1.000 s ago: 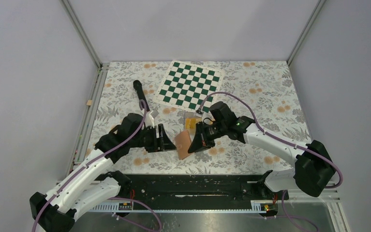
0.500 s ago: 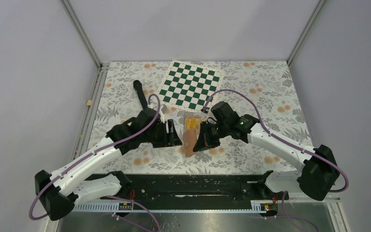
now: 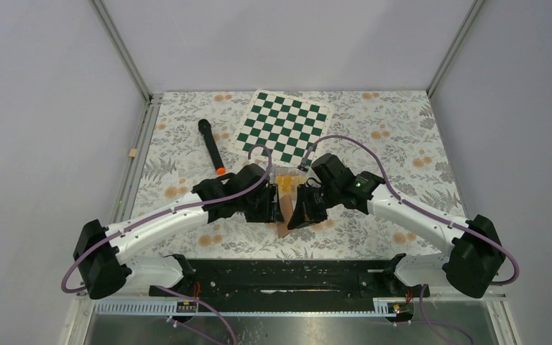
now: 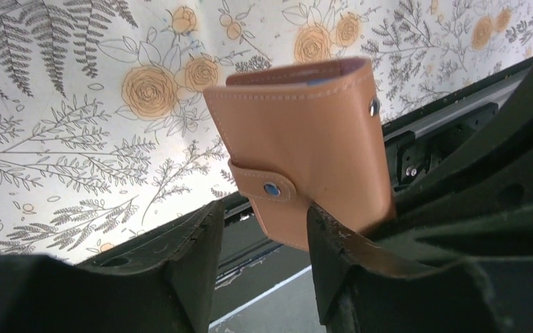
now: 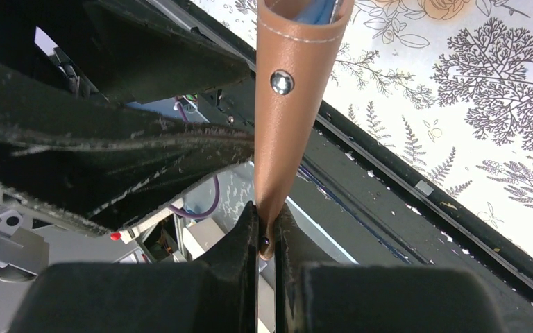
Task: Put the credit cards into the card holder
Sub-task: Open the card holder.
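**A:** Since a second ago the left arm has moved a little closer to the right one. Seen from overhead, the left gripper [image 3: 269,206] is now just beside the right gripper [image 3: 292,213]. The card holder [image 3: 282,229] hangs between them.

**B:** And the credit cards [image 3: 284,184]?

**A:** They look to be in the card holder. I see blue inside its open top.

**B:** Left wrist?

**A:** The left gripper [image 4: 260,239] stands roughly half open and holds nothing. The card holder [image 4: 305,156] is folded, with its snap tab lying across the face and its lower edge at the fingertips. I can't tell whether they touch.

**B:** Right wrist?

**A:** The right gripper [image 5: 267,239] is pinched tight on the bottom edge of the card holder [image 5: 288,118], which is seen edge-on.

**B:** How will it handle?

**A:** It looks light, and the soft leather will likely flex and twist. I'd take the free flap near the tab, not the spine.
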{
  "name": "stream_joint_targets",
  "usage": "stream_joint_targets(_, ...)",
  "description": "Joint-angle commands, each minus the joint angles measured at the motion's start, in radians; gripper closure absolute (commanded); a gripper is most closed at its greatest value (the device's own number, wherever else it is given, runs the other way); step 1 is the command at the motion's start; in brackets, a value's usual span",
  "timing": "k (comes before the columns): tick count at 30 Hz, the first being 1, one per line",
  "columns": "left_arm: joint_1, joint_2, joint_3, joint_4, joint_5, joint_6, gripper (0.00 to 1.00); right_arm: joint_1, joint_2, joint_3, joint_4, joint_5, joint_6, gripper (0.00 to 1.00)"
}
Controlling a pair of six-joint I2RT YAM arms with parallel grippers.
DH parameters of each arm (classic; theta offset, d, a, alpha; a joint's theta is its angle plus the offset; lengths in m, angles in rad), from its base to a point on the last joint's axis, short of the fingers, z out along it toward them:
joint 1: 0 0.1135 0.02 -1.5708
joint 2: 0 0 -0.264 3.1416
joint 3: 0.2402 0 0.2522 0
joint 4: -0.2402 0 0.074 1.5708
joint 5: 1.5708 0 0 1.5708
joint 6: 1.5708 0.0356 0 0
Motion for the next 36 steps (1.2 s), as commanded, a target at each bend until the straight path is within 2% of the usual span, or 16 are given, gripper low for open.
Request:
stream_joint_targets(1, -0.004, 0.021, 0.047, 0.048, -0.077, -0.023, 0.56, 0.031, 0.000, 0.048, 0.003, 0.002, -0.002, 1.00)
stream_joint_targets(5, -0.003, 0.042, 0.038, 0.035, -0.132, -0.044, 0.67, 0.040, -0.003, 0.044, 0.004, 0.000, -0.002, 1.00)
stream_joint_targets(10, -0.004, 0.082, 0.034, 0.038, -0.137, -0.043, 0.70, 0.042, -0.008, 0.039, 0.002, -0.008, -0.004, 1.00)
stream_joint_targets(19, -0.003, 0.131, -0.015, 0.023, -0.113, -0.048, 0.80, 0.043, -0.025, 0.057, -0.015, 0.016, -0.011, 1.00)
stream_joint_targets(31, 0.000, 0.065, -0.079, 0.042, -0.088, -0.070, 0.82, 0.042, -0.036, 0.045, -0.037, 0.037, -0.022, 1.00)
stream_joint_targets(36, 0.017, -0.019, -0.149, 0.111, -0.002, -0.111, 0.81, 0.042, -0.048, 0.043, -0.036, 0.048, -0.014, 1.00)
